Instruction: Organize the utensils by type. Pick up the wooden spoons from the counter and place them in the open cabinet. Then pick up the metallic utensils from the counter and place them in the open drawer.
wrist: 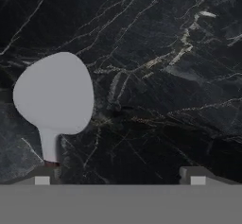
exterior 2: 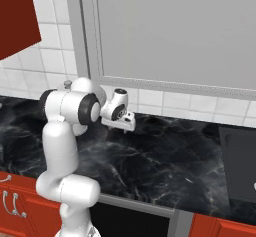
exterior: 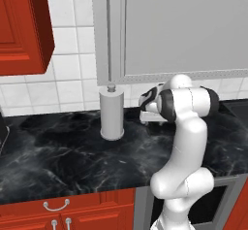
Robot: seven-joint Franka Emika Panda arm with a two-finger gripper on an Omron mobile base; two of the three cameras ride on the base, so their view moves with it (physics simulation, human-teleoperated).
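Wide apart, the gripper's [wrist: 120,173] two dark fingertips rise at the bottom of the hand view with nothing between them — it holds nothing. It looks straight down on the counter [wrist: 165,53], the glossy black stone with white veining. A pale grey spoon-shaped piece lies flat there: a broad rounded bowl with a short neck running down toward the left-hand fingertip. By its colour it reads as the metallic utensil [wrist: 54,95], though the flat rendering leaves that a judgement. Where the neck meets the fingertip there is a small reddish-brown patch; what it is cannot be told.

From the base views the gripper [exterior 2: 124,124] hangs low over the counter [exterior: 58,151], the arm folded forward so the hand points down, near the tiled back wall. A grey cylindrical canister [exterior: 112,113] stands upright to its left, well clear of the hand.

Fully spread jaws low over a flat piece suit either a release or an approach. For a pick-up the hand sits off-centre — the utensil lies beside one finger, not between the two.
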